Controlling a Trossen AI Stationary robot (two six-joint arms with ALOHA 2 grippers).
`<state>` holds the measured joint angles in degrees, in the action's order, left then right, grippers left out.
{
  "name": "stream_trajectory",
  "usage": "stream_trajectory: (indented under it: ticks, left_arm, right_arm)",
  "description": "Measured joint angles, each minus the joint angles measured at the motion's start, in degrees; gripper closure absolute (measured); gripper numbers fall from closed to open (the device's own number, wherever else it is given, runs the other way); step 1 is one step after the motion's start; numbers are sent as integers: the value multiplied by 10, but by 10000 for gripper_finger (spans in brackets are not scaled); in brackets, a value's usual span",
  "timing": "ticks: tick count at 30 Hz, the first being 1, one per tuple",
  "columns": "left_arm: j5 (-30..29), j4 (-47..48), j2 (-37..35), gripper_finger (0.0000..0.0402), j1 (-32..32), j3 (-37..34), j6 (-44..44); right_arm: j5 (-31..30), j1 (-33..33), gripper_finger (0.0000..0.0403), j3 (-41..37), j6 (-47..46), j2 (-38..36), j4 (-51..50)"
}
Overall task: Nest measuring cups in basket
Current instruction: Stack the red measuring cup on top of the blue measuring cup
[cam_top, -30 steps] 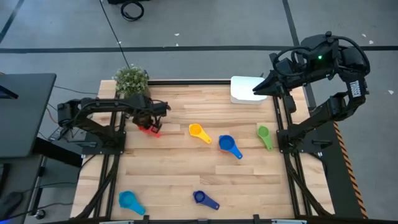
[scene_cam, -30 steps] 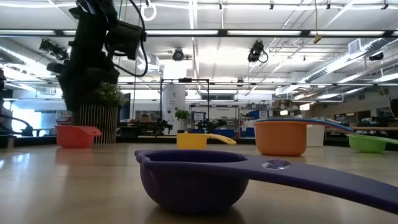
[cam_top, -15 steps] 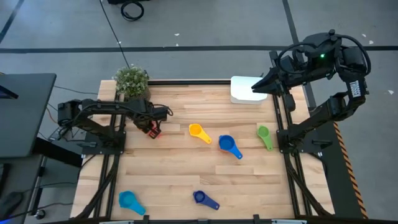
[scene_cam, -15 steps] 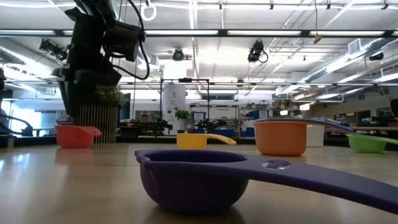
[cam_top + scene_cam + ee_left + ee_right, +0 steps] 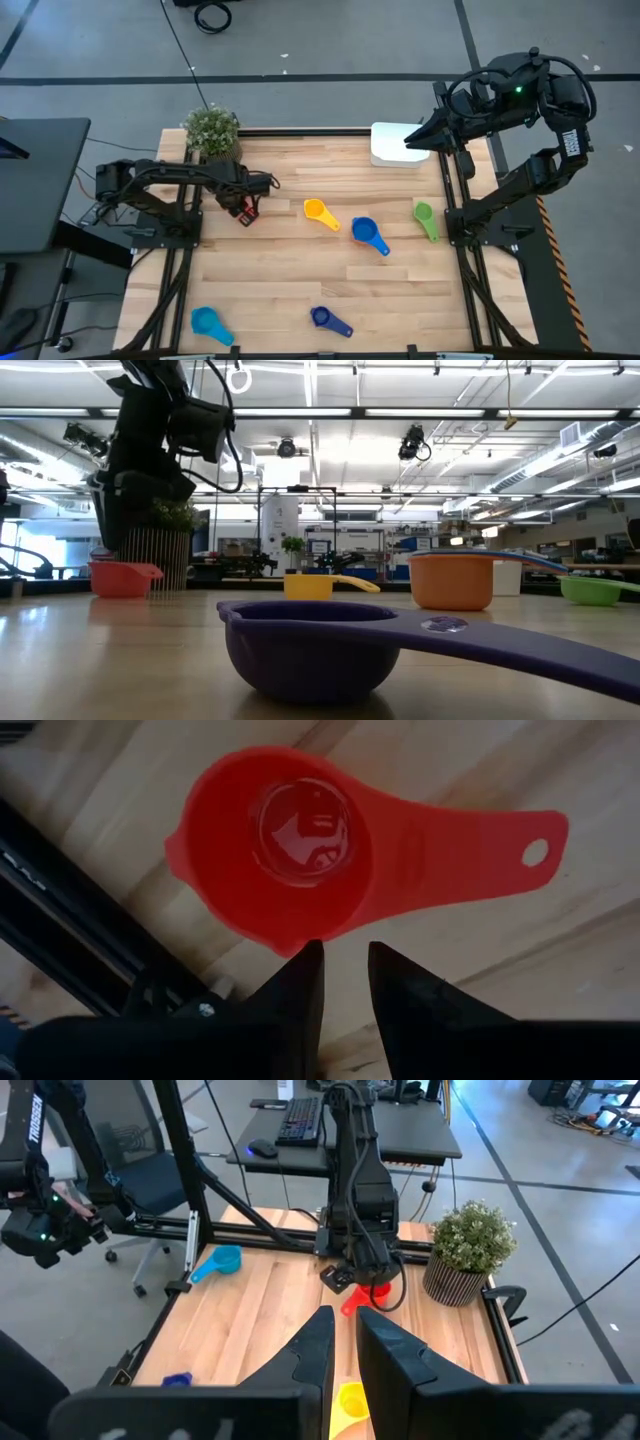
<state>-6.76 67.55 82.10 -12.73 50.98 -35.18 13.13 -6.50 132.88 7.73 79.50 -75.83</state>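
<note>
A red measuring cup [image 5: 290, 840] stands upright on the wooden table at the far left, its flat handle [image 5: 480, 845] lying level. My left gripper [image 5: 346, 960] hangs just above it, pointing down, open by a narrow gap, its fingertips over the cup's rim; in the high view it [image 5: 244, 202] hides most of the cup. The white basket [image 5: 398, 146] sits at the far right corner. My right gripper [image 5: 345, 1330] is raised above the basket, open by a small gap, with nothing between its fingers. Yellow [image 5: 318, 211], blue [image 5: 366, 233] and green [image 5: 426, 217] cups lie mid-table.
A light blue cup [image 5: 208, 322] and a dark blue cup [image 5: 325, 319] lie near the front edge; the dark blue one [image 5: 310, 645] fills the low view. A potted plant [image 5: 212, 130] stands at the far left corner, just behind my left gripper.
My left gripper has rolled about its own pointing line while staying over the red cup. The cup has not moved.
</note>
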Motion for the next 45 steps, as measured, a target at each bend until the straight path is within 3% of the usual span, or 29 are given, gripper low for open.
stream_trajectory:
  ticks: [32, 45]
  left_arm:
    - [-27, -24, 75, 313, 14, 0, 33]
    - [-86, -14, 87, 313, 13, 0, 36]
  right_arm:
    - [0, 0, 351, 0, 0, 0, 4]
    - [0, 0, 351, 0, 25, 0, 4]
